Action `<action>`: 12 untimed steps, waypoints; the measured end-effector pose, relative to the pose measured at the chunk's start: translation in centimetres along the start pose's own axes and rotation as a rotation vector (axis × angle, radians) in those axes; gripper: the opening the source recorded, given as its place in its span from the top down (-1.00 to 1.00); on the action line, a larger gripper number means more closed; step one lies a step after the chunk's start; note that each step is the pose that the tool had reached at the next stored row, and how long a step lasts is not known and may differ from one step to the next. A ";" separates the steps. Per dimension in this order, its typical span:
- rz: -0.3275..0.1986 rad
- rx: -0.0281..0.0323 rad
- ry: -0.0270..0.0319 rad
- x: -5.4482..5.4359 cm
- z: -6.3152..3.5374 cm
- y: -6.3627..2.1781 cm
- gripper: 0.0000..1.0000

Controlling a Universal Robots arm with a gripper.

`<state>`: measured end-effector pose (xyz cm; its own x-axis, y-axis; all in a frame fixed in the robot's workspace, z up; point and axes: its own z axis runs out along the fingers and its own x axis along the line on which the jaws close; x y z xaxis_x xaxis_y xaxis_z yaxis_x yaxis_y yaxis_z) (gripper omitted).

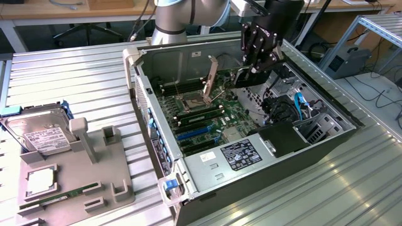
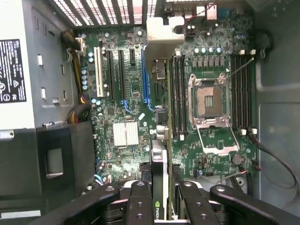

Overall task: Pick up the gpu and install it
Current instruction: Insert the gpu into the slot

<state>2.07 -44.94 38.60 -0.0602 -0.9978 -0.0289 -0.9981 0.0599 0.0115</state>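
The gpu (image 2: 159,164) is a thin dark card seen edge-on between my fingers, and its silver bracket (image 2: 161,33) is at the far end. My gripper (image 2: 161,192) is shut on it, with one black finger (image 2: 139,199) on each side. In the exterior view the gripper (image 1: 256,70) hangs inside the open computer case and holds the gpu (image 1: 248,79) above the motherboard (image 1: 207,120). The card hovers over the board, roughly in line with a long blue slot (image 2: 144,79), and is apart from it.
The case (image 1: 326,136) lies open on a ribbed metal table. Inside are an open CPU socket (image 2: 208,101), memory slots (image 2: 177,93), a heatsink (image 2: 125,133) and the power supply (image 1: 242,153). A grey holder (image 1: 75,174) at the exterior view's left carries a hard drive (image 1: 41,132) and a memory stick (image 1: 60,195).
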 end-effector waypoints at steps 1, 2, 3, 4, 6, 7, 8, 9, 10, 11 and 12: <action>-0.001 0.0003 0.0002 0.0 0.01 0.45 0.47; -0.002 0.0007 0.0003 0.1 0.02 1.16 0.47; -0.005 0.0009 0.0004 0.1 0.03 2.10 0.47; -0.005 0.0009 0.0005 0.1 0.03 2.42 0.47; -0.007 0.0010 0.0005 0.2 0.05 2.86 0.47; -0.007 0.0010 0.0004 0.2 0.06 2.86 0.47; -0.007 0.0010 0.0004 0.2 0.06 2.86 0.47; -0.007 0.0010 0.0004 0.2 0.05 2.86 0.47; -0.007 0.0010 0.0005 0.2 0.05 2.86 0.47; -0.007 0.0010 0.0004 0.2 0.06 2.86 0.47; -0.007 0.0010 0.0004 0.2 0.06 2.86 0.47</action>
<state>-0.80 -44.92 38.57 -0.0536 -0.9982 -0.0285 -0.9985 0.0533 0.0103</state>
